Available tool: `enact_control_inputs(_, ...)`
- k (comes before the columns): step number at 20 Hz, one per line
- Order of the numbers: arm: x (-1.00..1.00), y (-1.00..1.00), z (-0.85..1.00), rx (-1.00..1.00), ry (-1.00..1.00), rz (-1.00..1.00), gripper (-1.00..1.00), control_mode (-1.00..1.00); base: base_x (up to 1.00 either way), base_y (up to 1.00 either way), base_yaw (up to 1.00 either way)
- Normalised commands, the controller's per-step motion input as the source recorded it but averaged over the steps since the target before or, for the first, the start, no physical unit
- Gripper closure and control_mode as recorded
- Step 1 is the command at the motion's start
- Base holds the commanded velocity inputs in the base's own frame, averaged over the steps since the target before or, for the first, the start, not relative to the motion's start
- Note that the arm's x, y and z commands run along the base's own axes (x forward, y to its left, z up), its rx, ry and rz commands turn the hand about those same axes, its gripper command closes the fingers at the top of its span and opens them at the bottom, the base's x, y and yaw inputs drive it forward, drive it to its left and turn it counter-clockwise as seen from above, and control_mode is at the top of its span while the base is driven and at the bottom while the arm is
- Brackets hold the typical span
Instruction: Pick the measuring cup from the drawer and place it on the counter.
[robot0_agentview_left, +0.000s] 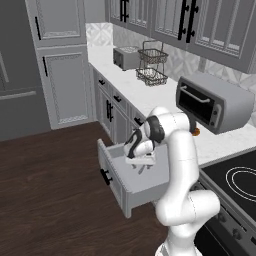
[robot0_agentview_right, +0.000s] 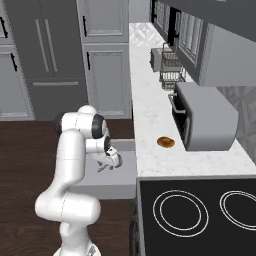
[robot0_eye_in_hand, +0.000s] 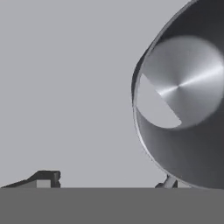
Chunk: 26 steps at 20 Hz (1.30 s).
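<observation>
Hand view: spread gripper (robot0_eye_in_hand: 105, 181) low in the plain grey drawer (robot0_eye_in_hand: 65, 87), perhaps just beside the round, shiny metal measuring cup (robot0_eye_in_hand: 183, 109).

Beside the cup (robot0_eye_in_hand: 183, 109), the drawer (robot0_eye_in_hand: 65, 87) floor lies bare and passable; the cup crowds one of the fingers (robot0_eye_in_hand: 166, 183).

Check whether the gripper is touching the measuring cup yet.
Cannot tell. In the hand view the measuring cup looms close, its rim overlapping one fingertip at the bottom edge, so neither contact nor gap is plain. The open gripper is down inside the drawer.
</observation>
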Motion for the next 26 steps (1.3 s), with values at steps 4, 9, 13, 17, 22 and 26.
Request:
enact_control_inputs(4, 0.0, 0.0, -0.29, 0.0, 0.05, 0.0, 1.0, -1.0, 0.0, 0.0, 0.0)
enact_control_inputs(9, -0.02, -0.08, 0.03, 0.01, -0.02, 0.0, 1.0, -1.0, 0.0, 0.0, 0.0)
enact_control_inputs(13, -0.33, 0.04, 0.55, 0.0, -0.18, 0.0, 1.0, -1.0, 0.0, 0.0, 0.0)
enact_control_inputs(17, -0.32, 0.02, 0.93, -0.01, -0.28, -0.02, 1.0, -1.0, 0.0, 0.0, 0.0)
enact_control_inputs(22, -0.7, 0.0, 1.0, -0.05, -0.48, -0.05, 1.0, -1.0, 0.0, 0.0, 0.0)
enact_control_inputs(26, -0.96, 0.0, 1.0, -0.11, -0.48, -0.1, 1.0, -1.0, 0.0, 0.0, 0.0)
